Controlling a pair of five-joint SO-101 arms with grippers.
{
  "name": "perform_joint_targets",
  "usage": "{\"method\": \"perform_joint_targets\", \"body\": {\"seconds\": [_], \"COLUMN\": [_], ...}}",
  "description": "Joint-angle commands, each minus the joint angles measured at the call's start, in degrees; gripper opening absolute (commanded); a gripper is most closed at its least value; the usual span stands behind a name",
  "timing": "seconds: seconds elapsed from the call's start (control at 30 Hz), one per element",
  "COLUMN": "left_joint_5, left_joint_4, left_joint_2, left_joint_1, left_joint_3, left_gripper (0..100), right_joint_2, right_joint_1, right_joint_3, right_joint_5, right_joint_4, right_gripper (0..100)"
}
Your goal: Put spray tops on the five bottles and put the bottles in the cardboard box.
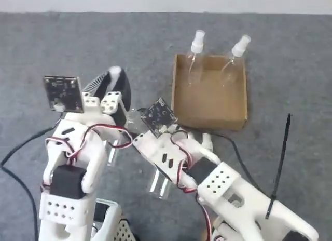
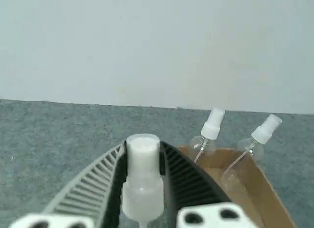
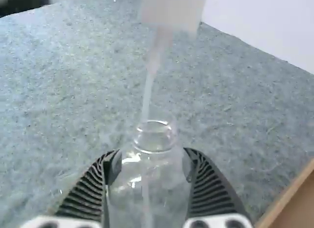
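My left gripper (image 2: 142, 179) is shut on a white spray top (image 2: 142, 154), seen in the high view as the spray top (image 1: 115, 72) raised above the grey mat. Its thin dip tube (image 3: 147, 90) hangs down into the open neck of a clear bottle (image 3: 149, 159). My right gripper (image 3: 149, 188) is shut on that bottle, which stands upright left of the cardboard box (image 1: 207, 108). Two capped bottles (image 1: 194, 56) (image 1: 233, 59) lean against the box's far wall.
Two more clear bottles (image 1: 113, 151) (image 1: 158, 185) without tops sit near the arms' bases, partly hidden by them. A black cable (image 1: 13, 165) trails at the left. A black tie (image 1: 282, 152) sticks up from the right arm. The box corner (image 3: 297, 201) is close to the held bottle.
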Motion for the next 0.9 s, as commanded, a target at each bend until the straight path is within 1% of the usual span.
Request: {"method": "perform_joint_targets", "body": {"seconds": [0.0, 0.1, 0.37, 0.47, 0.6, 0.87], "left_joint_5": [-0.7, -0.7, -0.97, -4.31, -4.84, -4.92], "left_joint_4": [2.64, 4.75, 12.13, 12.04, 10.02, 10.64], "left_joint_2": [-1.05, -0.97, -1.05, -0.79, 1.32, 8.09], "left_joint_1": [0.26, 0.35, 1.58, -1.23, -5.36, -6.15], "left_joint_3": [-1.8, -3.21, -12.26, -14.11, -11.74, -8.75], "left_gripper": [8, 13, 14, 14, 14, 14], "right_joint_2": [-6.37, -8.4, -8.66, -9.01, -9.19, -9.19], "right_joint_1": [0.57, 0.57, 0.57, 0.57, 0.57, 0.57], "right_joint_3": [0.7, 1.67, 2.02, 2.55, 3.43, 3.52], "right_joint_5": [-0.62, -0.62, -0.62, -0.62, -0.62, -0.62], "right_joint_4": [-0.92, -0.66, 0.31, 0.31, 0.31, 0.31], "right_gripper": [0.6, 0.6, 0.6, 0.6, 0.6, 0.6]}}
